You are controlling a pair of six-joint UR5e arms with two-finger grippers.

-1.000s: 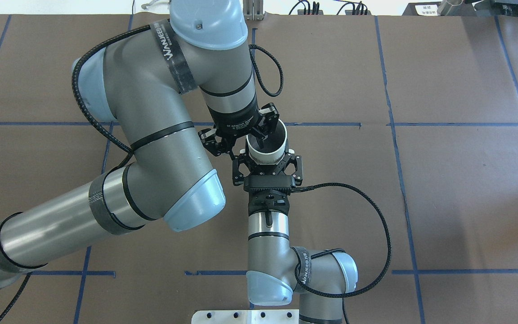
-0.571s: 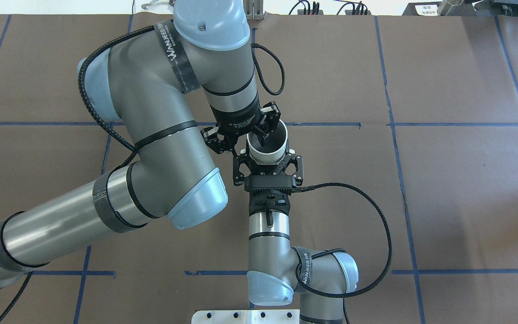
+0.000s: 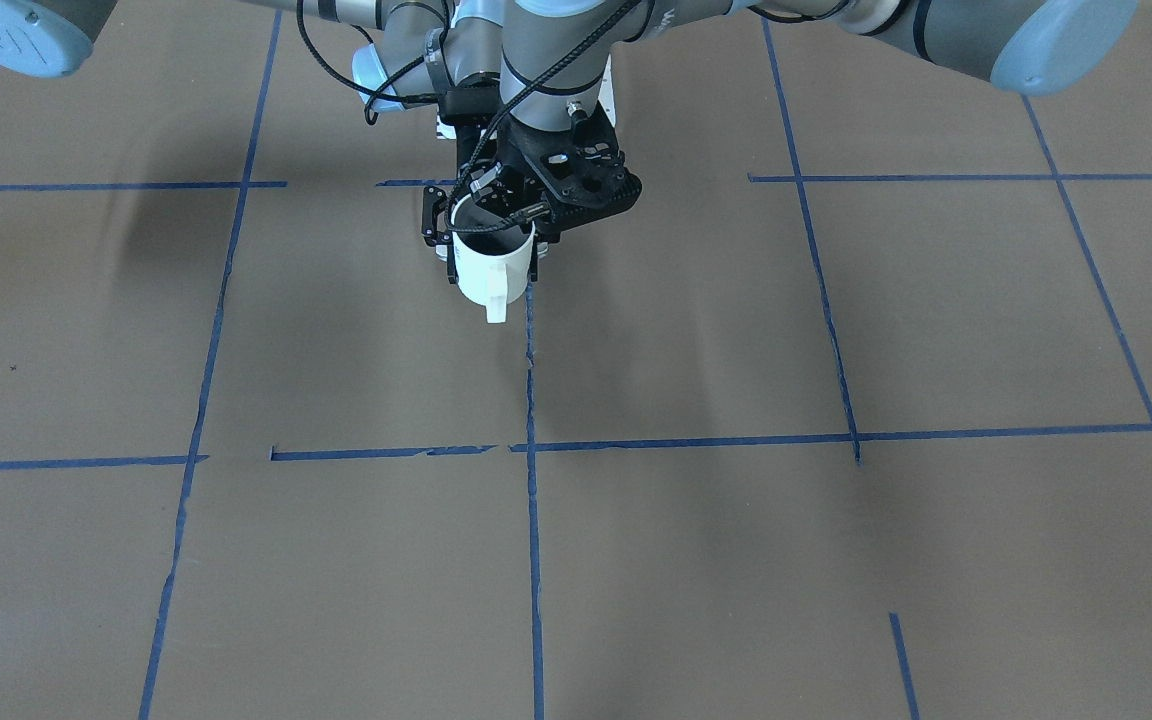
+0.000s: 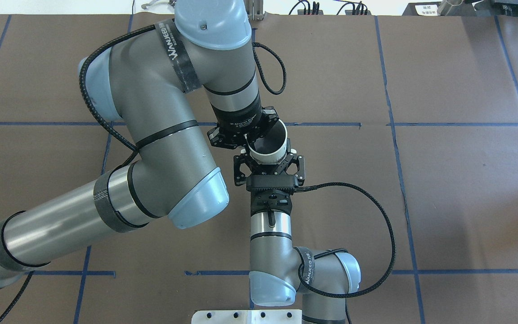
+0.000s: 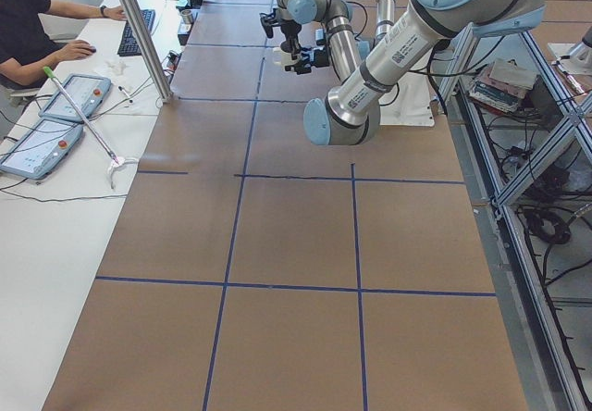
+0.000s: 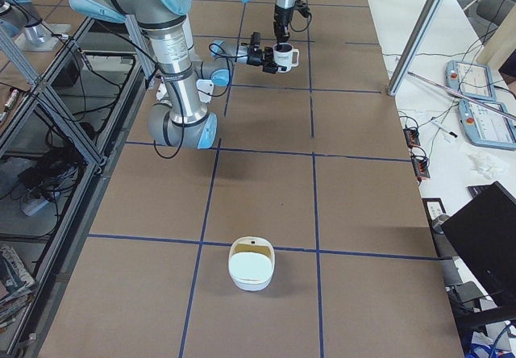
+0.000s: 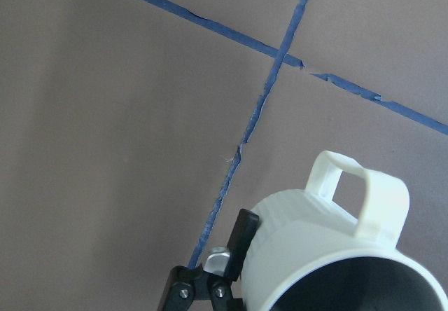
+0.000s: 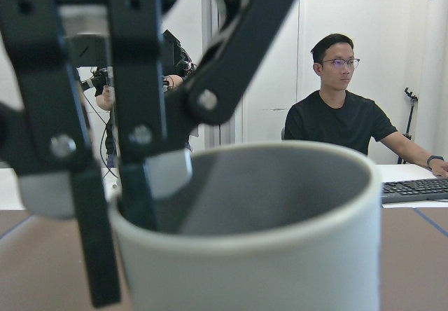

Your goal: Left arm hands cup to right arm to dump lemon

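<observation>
The white cup point(image 4: 266, 146) hangs above the table, upright, with its handle point(image 3: 494, 290) pointing away from the robot. My left gripper point(image 4: 251, 140) comes down from above and is shut on the cup's rim. One finger point(image 8: 164, 174) is inside the rim and the other is outside. My right gripper point(image 4: 268, 163) reaches in level from the robot's side, and its fingers point(image 4: 296, 165) are opening on both sides of the cup's body. The cup's inside looks dark grey. The lemon shows in no view.
The brown table point(image 4: 443, 189) has blue tape lines. A white bowl point(image 6: 251, 264) stands far along the table toward the robot's right end. An operator point(image 8: 343, 108) sits at a side desk beyond the table's far edge, with a keyboard and tablets point(image 5: 65, 96).
My left gripper's fingers were spread wide with one tip inside the cup; they have now closed on the rim. The left arm shifted slightly. The right gripper has begun to open, and the cup stayed put.
</observation>
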